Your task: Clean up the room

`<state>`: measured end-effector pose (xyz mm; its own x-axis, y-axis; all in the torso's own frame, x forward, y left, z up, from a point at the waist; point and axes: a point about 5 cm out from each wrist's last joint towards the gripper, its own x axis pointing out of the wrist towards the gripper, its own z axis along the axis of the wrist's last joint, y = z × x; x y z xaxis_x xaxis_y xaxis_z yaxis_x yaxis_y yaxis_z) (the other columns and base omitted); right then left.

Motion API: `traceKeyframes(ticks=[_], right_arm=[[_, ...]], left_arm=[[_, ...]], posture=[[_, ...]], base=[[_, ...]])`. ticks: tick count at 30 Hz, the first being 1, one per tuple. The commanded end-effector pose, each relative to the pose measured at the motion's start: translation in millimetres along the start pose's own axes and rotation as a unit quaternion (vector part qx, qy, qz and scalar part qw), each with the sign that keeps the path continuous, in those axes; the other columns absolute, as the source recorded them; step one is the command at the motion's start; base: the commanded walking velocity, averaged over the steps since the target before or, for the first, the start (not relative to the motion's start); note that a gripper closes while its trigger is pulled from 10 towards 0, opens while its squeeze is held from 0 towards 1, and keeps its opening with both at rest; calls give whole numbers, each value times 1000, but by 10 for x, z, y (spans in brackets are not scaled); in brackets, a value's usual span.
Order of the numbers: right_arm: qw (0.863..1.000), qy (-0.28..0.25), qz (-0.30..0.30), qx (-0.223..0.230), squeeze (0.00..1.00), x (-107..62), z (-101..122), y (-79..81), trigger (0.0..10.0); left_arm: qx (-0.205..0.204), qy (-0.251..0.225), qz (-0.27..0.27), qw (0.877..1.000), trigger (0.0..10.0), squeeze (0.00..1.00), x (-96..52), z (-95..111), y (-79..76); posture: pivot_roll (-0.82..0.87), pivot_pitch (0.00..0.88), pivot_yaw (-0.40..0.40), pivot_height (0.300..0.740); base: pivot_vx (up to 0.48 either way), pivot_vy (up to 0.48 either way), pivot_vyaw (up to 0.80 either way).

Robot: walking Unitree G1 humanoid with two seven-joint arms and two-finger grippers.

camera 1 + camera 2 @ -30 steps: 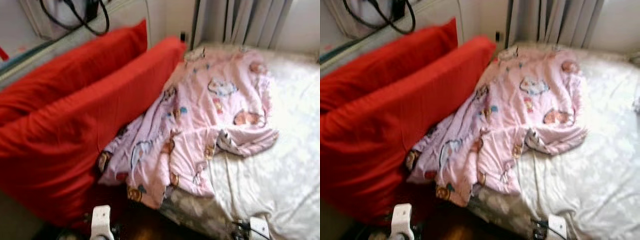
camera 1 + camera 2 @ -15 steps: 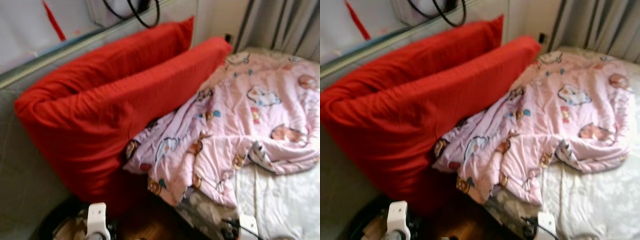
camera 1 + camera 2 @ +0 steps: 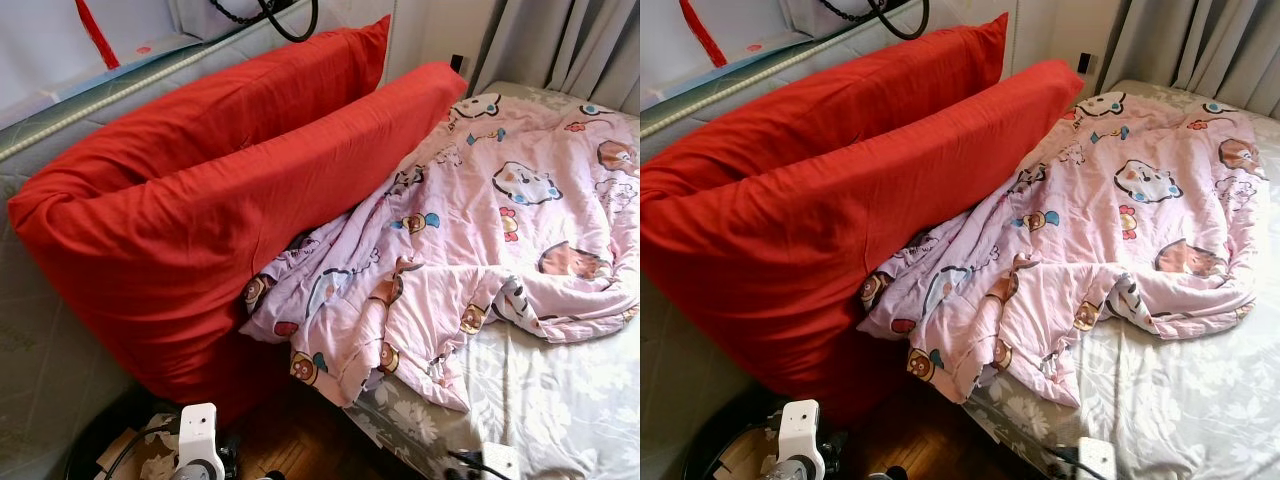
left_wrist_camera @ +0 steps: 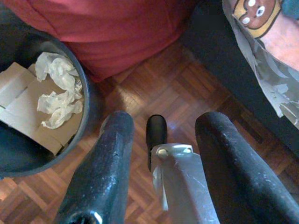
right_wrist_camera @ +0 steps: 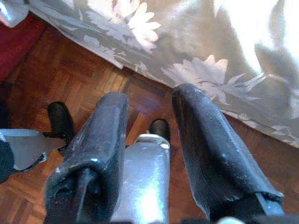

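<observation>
The left gripper (image 4: 161, 154) is hanging low with its two black fingers spread apart and nothing between them, pointing down at the parquet floor (image 4: 187, 88); the right gripper (image 5: 149, 140) is hanging in the same way, fingers parted and empty, just beside the hanging edge of the grey flowered sheet (image 5: 187, 56).

The thing to tidy, as I judge it, is the pink cartoon blanket (image 3: 470, 230); it is lying crumpled on the bed (image 3: 560, 400), ahead of both grippers and higher than them; its long axis is running from the near corner of the mattress away toward the curtains (image 3: 560, 45); one corner of it is spilling over the bed edge (image 3: 330, 365) into the gap beside the red cushion (image 3: 200, 210). This hanging corner is lying between the two arms, somewhat closer to the left one; the folded flap (image 3: 520, 300) on top of the sheet is lying more on the right arm's side, so I am thinking the right gripper is the better one for that part.

The one long red cushion is standing folded over on itself, on edge, touching the blanket along its left side; it is closing the room on that side. Near the left gripper a dark waste bin (image 4: 88, 107) with cardboard and crumpled paper (image 4: 58, 93) is standing on the floor, touching or nearly touching the red cushion; a swing to the left is risking to knock it. To the right the sheet is lying bare, so the open room for lifting and spreading is there.
</observation>
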<state>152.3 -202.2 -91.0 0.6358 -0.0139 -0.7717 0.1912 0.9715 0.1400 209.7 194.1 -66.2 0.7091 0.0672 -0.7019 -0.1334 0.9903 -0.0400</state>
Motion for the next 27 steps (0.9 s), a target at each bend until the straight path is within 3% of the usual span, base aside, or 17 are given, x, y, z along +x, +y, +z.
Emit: traceKeyframes(ticks=[1, 27], right_arm=[[1000, -3, -12, -1, 0, -30, -14, -96, 10000], [1000, -8, -6, 2, 0, -44, 5, -153, 10000]], left_arm=[[-6, 13, 7, 1000, 10000, 0, -15, -61, 33], [-7, -6, 5, 1000, 10000, 0, -3, 1, 6]], posture=[[14, 149, 20, 740], [12, 85, 28, 740]], base=[[262, 0, 0], [289, 0, 0]])
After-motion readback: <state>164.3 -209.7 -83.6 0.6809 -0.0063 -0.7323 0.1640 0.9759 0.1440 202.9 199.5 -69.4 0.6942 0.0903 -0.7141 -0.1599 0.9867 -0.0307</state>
